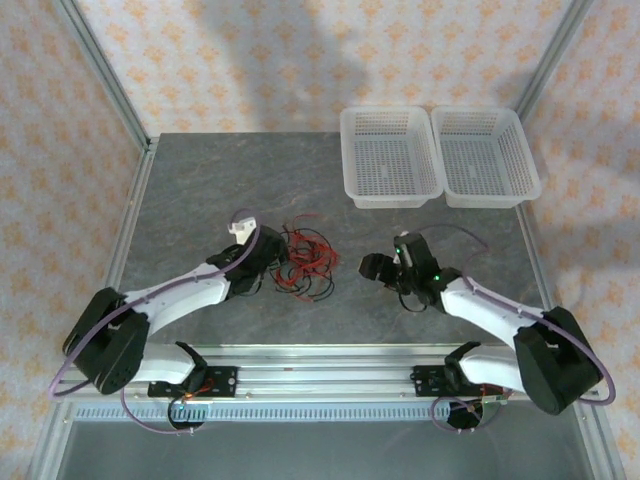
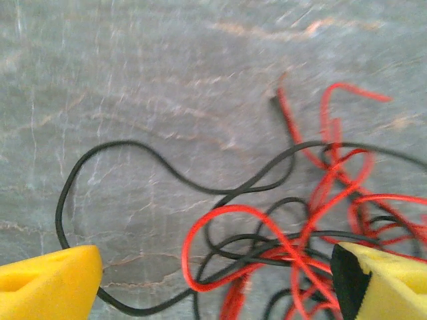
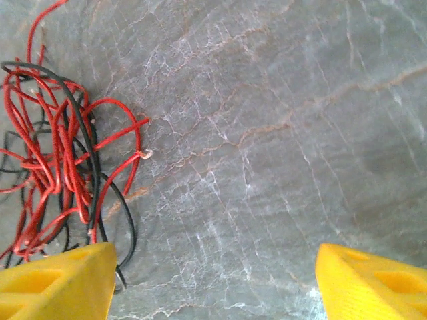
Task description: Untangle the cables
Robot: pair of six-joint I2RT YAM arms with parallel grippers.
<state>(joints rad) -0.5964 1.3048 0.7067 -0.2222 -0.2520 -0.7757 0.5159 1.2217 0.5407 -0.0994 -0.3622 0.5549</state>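
Several thin red and black cables (image 1: 303, 262) are seen as one loose clump on the grey table (image 1: 200, 190), approx. mid-table, between the two arms. The left gripper (image 2: 213, 283) is held low over the clump's left side w/ its yellow fingers (image 2: 50, 283) spread wide. Red and black loops lie on the surface between them, none pinched (strands at the right are blurred and cut off by the frame edge). The right gripper (image 3: 213, 283) is likewise spread wide over bare table, the clump lying just beside the finger at the left of that wrist view; one black end is hidden behind it. Two white baskets (image 1: 390, 160) are set far right, well apart from the wires.
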